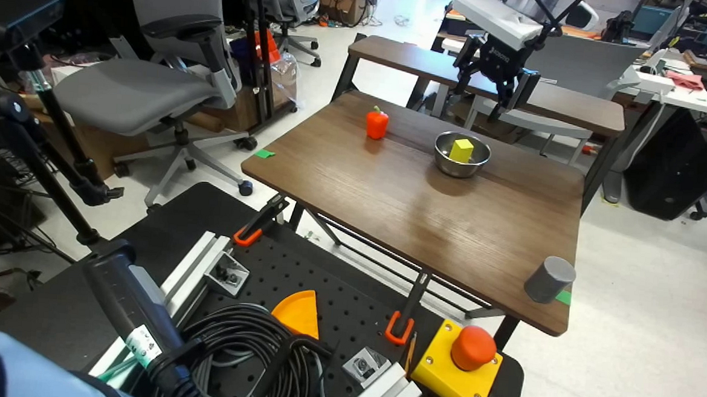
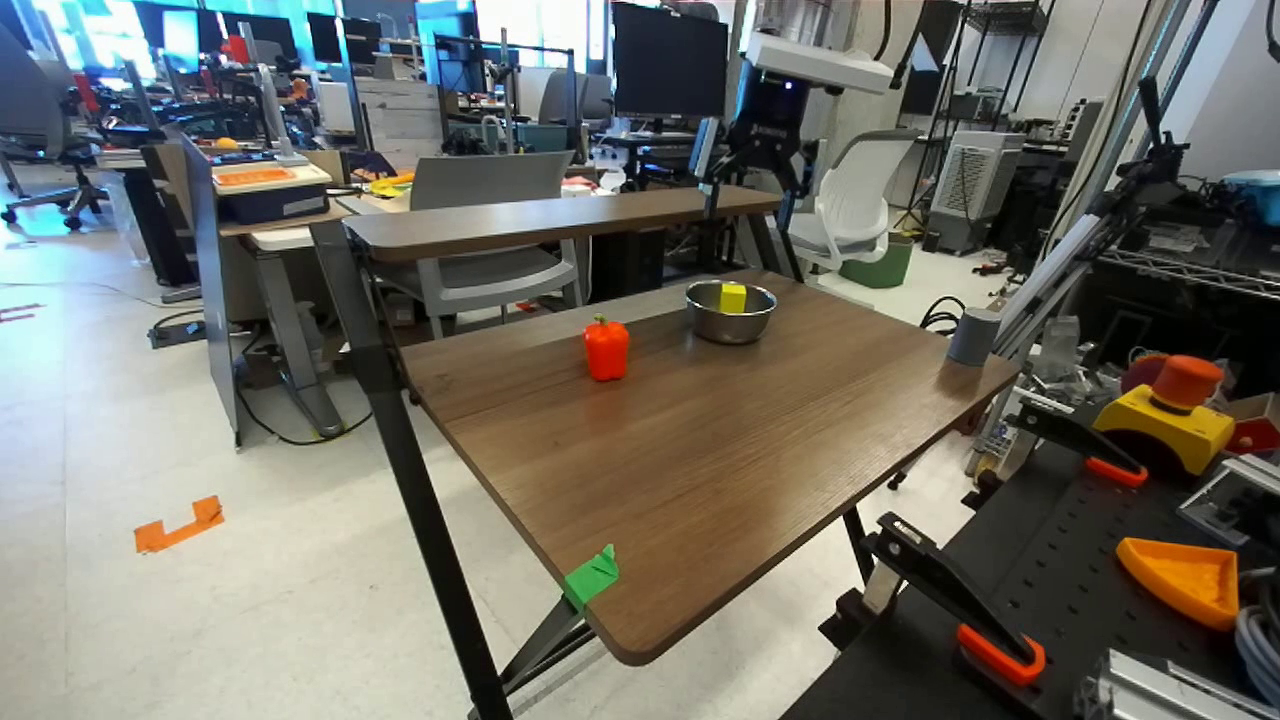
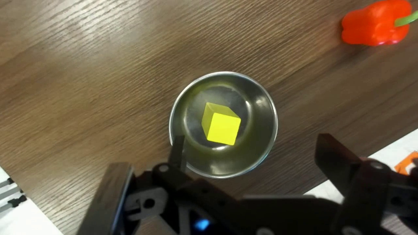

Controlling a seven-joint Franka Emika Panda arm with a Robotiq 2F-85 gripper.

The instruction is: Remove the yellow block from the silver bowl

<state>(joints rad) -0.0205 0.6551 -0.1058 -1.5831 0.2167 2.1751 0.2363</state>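
Spread wide, the gripper hangs in the air with its two fingers far apart and only a gap between them. In the wrist view they show in the lower part of the frame; the tip at left overlaps the lower left rim of the silver bowl, while both exterior views show the gripper raised above the bowl, apart from it. The yellow block stands inside the bowl, close to the center of the wrist view, with curved metal wall around it and a visible margin on each side.

In an exterior view the bowl sits near the upper edge of the table, right of the middle. Past that edge a raised shelf crosses the upper part of the frame, and the gripper overlaps it. Below the bowl, a broad run of wood reaches to the lower edge. Left of the bowl, also near the upper edge, stands an orange-red pepper, leaving a good gap between the two. A grey cylinder stands well apart at the table's lower right corner, next to green tape.
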